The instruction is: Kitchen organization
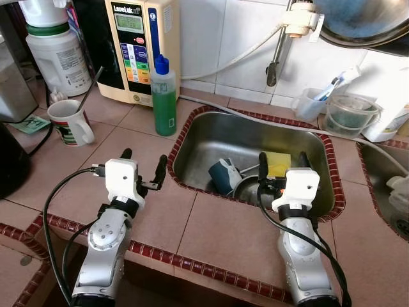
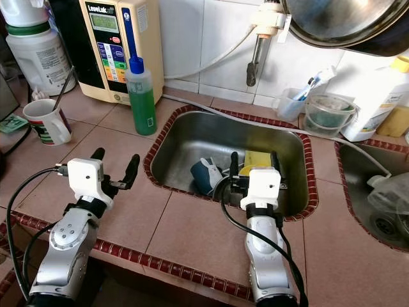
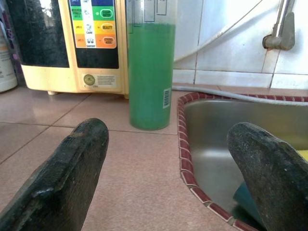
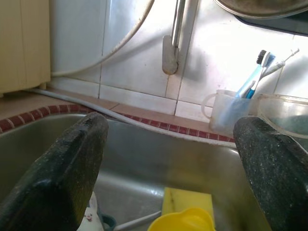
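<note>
A steel sink (image 1: 211, 137) is set in the tiled counter. In it lie a teal-and-white cup (image 1: 223, 175), a yellow sponge (image 1: 278, 164) and a yellow lid-like piece (image 4: 183, 220). My right gripper (image 1: 284, 164) hangs open over the sink's near edge, nothing between its fingers. My left gripper (image 1: 144, 165) is open above the counter just left of the sink. A bottle of green liquid (image 1: 164, 97) with a blue cap stands ahead of it, near the sink's far left corner.
A cream water machine (image 1: 131, 45) and a large white jug (image 1: 59, 54) stand at the back left, a white mug (image 1: 69, 121) with a spoon beside them. Clear cups (image 1: 348, 114) with toothbrushes stand right of the tap (image 1: 273, 64). A second sink (image 1: 393, 192) lies far right.
</note>
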Motion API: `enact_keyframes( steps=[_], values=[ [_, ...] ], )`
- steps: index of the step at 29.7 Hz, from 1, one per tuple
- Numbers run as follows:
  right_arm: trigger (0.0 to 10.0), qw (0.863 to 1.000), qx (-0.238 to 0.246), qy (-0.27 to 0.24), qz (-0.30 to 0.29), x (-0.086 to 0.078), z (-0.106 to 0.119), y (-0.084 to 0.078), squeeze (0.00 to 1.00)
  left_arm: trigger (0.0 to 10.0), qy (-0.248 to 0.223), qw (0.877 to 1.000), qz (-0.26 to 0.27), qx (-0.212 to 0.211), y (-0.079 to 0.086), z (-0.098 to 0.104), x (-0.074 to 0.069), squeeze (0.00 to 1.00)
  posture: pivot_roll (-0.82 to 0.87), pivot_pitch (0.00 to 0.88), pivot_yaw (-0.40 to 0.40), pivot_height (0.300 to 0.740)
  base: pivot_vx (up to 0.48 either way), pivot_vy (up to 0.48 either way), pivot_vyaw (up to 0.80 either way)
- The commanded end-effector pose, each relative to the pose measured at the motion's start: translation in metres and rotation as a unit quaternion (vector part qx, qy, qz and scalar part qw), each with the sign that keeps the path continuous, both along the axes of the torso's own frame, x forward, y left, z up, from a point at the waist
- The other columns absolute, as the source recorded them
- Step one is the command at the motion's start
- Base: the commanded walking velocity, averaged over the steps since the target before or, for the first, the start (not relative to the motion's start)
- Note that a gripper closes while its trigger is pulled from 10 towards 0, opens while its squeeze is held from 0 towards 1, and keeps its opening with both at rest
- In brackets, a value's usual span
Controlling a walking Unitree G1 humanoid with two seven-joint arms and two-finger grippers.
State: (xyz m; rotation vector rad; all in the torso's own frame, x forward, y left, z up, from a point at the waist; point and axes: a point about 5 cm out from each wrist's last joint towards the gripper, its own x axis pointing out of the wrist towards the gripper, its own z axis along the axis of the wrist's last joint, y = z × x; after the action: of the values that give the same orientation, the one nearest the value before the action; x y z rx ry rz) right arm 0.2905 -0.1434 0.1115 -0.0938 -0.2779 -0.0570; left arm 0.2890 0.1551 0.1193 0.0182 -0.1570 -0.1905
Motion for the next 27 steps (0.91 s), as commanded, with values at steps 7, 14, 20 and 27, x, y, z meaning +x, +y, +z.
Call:
enact_keyframes(
  steps=[7,14,20,27],
  values=[
    [10.0,1.0,-0.014,-0.012,0.005,0.0051,0.0099,-0.0028,0.0,10.0,-0.004,1.0,-0.007,-0.011,-0.0024,0.0008,0.0011,0.0,0.0,0.0,-0.048,0.74,0.0,-0.323,0.0],
    [10.0,1.0,-0.017,-0.012,0.007,0.0068,0.0113,-0.0028,0.0,10.0,-0.004,1.0,-0.005,-0.011,-0.0028,0.001,0.0007,0.0,0.0,0.0,-0.054,0.74,0.0,-0.325,0.0],
    [10.0,1.0,-0.019,-0.012,0.009,0.0078,0.0119,-0.0024,0.0,10.0,-0.004,1.0,-0.005,-0.01,-0.0023,0.0011,0.0007,0.0,0.0,0.0,-0.053,0.74,0.0,-0.338,0.0],
    [10.0,1.0,-0.017,-0.012,0.004,0.0087,0.0124,-0.0049,0.0,10.0,-0.004,1.0,-0.008,-0.008,-0.002,0.0017,0.0009,0.0,0.0,0.0,-0.048,0.74,0.0,-0.339,0.0]
  ],
)
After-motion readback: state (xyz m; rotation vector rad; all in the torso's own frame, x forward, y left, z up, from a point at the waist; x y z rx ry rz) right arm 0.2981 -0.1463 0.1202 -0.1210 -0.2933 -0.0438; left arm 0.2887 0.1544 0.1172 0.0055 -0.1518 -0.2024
